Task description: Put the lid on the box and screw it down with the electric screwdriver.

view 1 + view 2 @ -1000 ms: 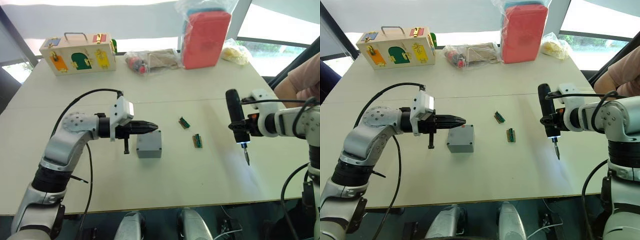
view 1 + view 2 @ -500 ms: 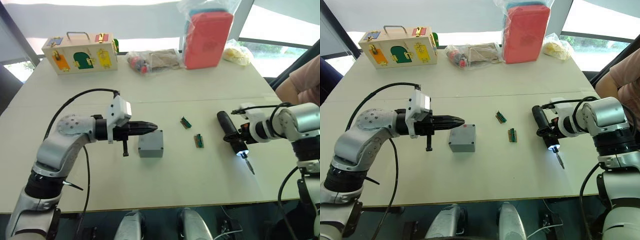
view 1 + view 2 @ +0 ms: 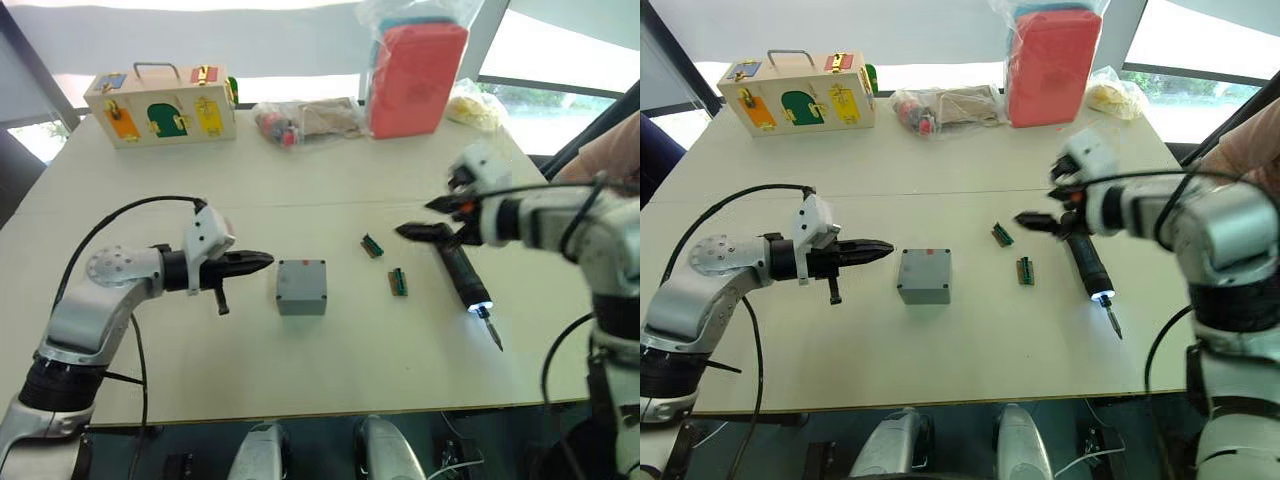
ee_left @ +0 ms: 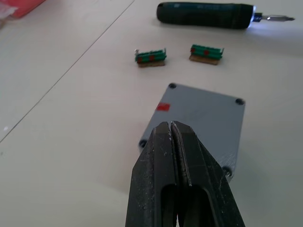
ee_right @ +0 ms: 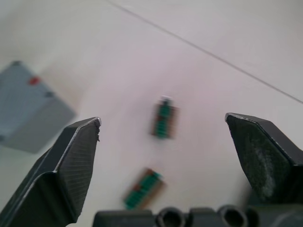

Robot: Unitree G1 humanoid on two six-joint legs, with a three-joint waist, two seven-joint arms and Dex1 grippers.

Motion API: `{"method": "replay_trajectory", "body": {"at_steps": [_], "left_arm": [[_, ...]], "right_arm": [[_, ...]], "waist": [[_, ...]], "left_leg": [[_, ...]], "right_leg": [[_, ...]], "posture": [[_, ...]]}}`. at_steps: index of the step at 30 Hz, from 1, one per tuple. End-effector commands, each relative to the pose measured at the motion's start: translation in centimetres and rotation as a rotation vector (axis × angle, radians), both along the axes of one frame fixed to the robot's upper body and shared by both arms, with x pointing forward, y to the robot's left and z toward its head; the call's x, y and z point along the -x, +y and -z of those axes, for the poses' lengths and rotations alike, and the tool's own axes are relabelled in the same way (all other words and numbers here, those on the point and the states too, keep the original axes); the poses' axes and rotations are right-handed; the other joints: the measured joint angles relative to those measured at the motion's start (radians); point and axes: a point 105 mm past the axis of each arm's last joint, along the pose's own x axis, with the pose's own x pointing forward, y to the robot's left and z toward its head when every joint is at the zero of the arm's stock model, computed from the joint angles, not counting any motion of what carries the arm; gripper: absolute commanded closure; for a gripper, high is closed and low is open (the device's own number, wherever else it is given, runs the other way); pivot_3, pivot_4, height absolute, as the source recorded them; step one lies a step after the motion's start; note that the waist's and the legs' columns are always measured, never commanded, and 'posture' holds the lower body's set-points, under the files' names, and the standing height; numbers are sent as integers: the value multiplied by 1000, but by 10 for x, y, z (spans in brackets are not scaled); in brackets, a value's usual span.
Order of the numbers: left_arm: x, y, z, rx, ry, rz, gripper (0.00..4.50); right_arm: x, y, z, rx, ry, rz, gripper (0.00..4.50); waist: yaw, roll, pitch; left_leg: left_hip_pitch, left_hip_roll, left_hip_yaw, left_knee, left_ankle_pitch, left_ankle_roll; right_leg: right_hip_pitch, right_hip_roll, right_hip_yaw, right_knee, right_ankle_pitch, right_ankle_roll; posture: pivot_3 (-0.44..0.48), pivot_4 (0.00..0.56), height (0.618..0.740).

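square grey lid [image 4: 199, 118] on box | black cylindrical screwdriver [image 3: 461, 275] on table

grey box [image 3: 301, 287], black electric screwdriver [image 3: 462, 276], green connector blocks [image 3: 397, 281]

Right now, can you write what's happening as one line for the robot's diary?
lid: on box | electric screwdriver: lying on table, light on | right hand: open, above screwdriver | left hand: shut, beside box
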Motion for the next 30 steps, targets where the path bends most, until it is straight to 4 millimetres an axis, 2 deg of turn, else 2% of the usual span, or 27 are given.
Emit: {"method": "replay_trajectory", "body": {"at_steps": [1, 5, 8, 9, 13, 18, 21, 25, 30], "left_arm": [[-5, 12, 0, -27, -29, -18, 4500], [-9, 4, 14, -30, -11, -1, 4500], [-12, 3, 24, -18, 8, -3, 4500], [-14, 0, 29, -15, 11, -10, 4500], [-16, -6, 41, -24, 18, -5, 4500], [-20, -16, 45, -13, 25, 15, 4500], [-24, -20, 47, -13, 22, 19, 4500], [-37, -35, 47, 10, 2, 29, 4500], [-47, -41, 47, 19, -12, 26, 4500]], "right_arm": [[10, 25, 2, -8, -123, -94, 1308], [15, 43, 36, -23, -86, -106, 2720], [16, 56, 58, -4, -70, -101, 4154], [16, 58, 66, 2, -69, -98, 4453], [16, 68, 77, 15, -73, -101, 4453], [22, 79, 84, 2, -48, -135, 4453], [25, 83, 86, -9, -34, -153, 4453], [40, 86, 85, -13, 12, -199, 4453], [45, 83, 81, -2, 29, -207, 4453]], "waist": [[3, 0, 0], [2, -1, 0], [0, -1, 0], [-1, 0, 0], [-2, 0, 0], [0, 0, 0], [2, -1, 0], [4, -1, 0], [1, -1, 0]], "left_leg": [[0, 0, 0, 0, 0, 0], [0, -1, 0, 1, 0, 0], [0, -1, 0, 2, 0, 0], [0, -2, 0, 2, 0, 0], [1, -1, 0, 5, 0, 0], [0, -1, -1, 8, 0, 0], [0, -1, -1, 10, 0, 0], [0, -2, -1, 11, 0, 0], [0, -2, -1, 12, 0, 0]], "right_leg": [[0, 0, 0, 0, 0, 0], [1, -1, 0, 0, 0, 0], [1, -1, 0, 0, 1, 1], [1, -1, 0, 0, 1, 1], [2, 1, 0, 2, 1, 1], [2, 0, 0, 5, 1, 1], [2, 0, 0, 6, 1, 1], [2, -1, -1, 8, 1, 1], [2, 0, 0, 8, 1, 1]], "posture": [[0, 150, 730], [0, 150, 730], [0, 150, 730], [0, 150, 730], [0, 150, 730], [0, 150, 730], [0, 150, 730], [0, 150, 730], [0, 150, 730]]}}
